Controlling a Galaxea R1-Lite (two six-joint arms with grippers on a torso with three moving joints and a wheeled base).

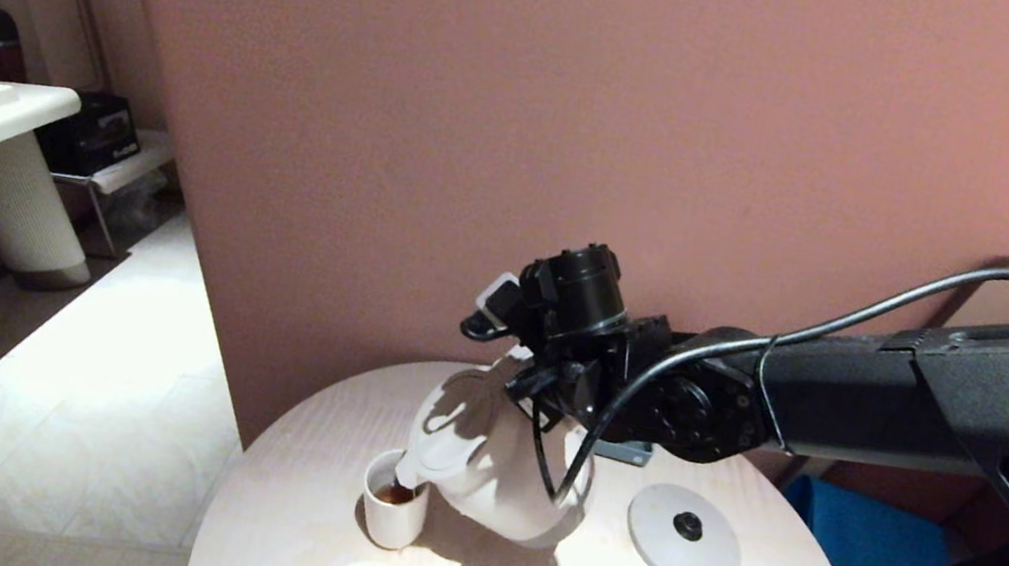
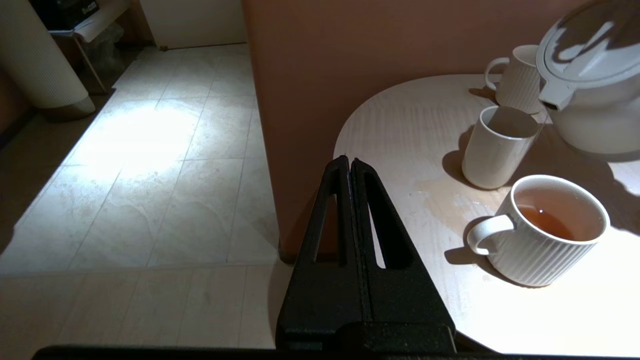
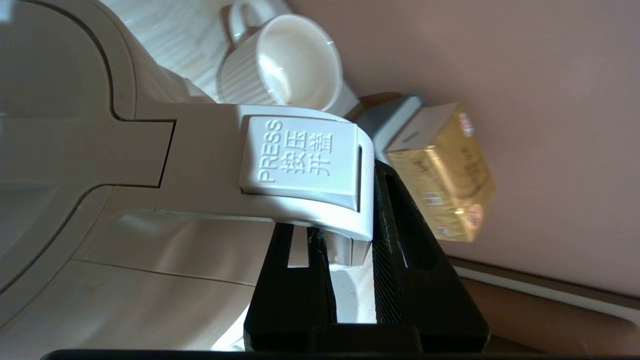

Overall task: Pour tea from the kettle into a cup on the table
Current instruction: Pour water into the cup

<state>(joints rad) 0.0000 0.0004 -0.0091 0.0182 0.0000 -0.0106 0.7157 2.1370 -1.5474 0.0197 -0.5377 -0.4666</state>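
right gripper (image 3: 350, 240) clamped on kettle (image 1: 500, 470) handle, kettle tipped, spout over cup (image 1: 394, 500) | tea (image 1: 395, 493) dark in cup, cup on table (image 1: 296, 513) beside ribbed mug (image 2: 542, 230) | step: pouring, mid-way | next: likely hold tilt, then level kettle before overfill | left gripper (image 2: 350, 165) closed, empty, parked off table edge
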